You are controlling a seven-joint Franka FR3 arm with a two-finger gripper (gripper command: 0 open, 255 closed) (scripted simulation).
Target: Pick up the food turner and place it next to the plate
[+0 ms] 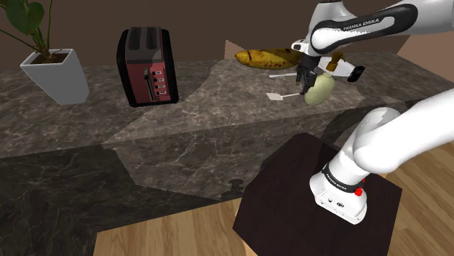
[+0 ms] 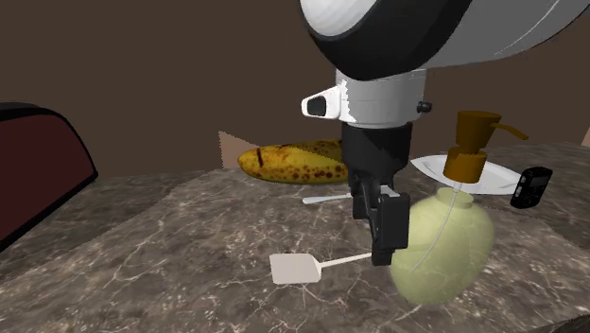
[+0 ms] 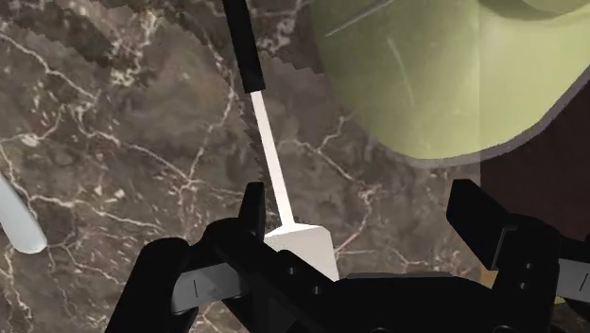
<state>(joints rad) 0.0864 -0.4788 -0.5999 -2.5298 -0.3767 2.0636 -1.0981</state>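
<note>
Fingers (image 3: 252, 216) of the all-black two-finger gripper (image 2: 376, 236) are standing apart, clasping nothing, while I am watching it hovering over the slim white food turner with a black handle (image 2: 295, 269), which is lying on the dark veined marble counter (image 2: 170, 246) just beside the pale green round soap bottle (image 2: 444, 248).

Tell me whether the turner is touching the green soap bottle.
Apart. The wrist view looks down on both, and a strip of bare marble counter shows between the turner and the soap bottle along the turner's whole length.
</note>
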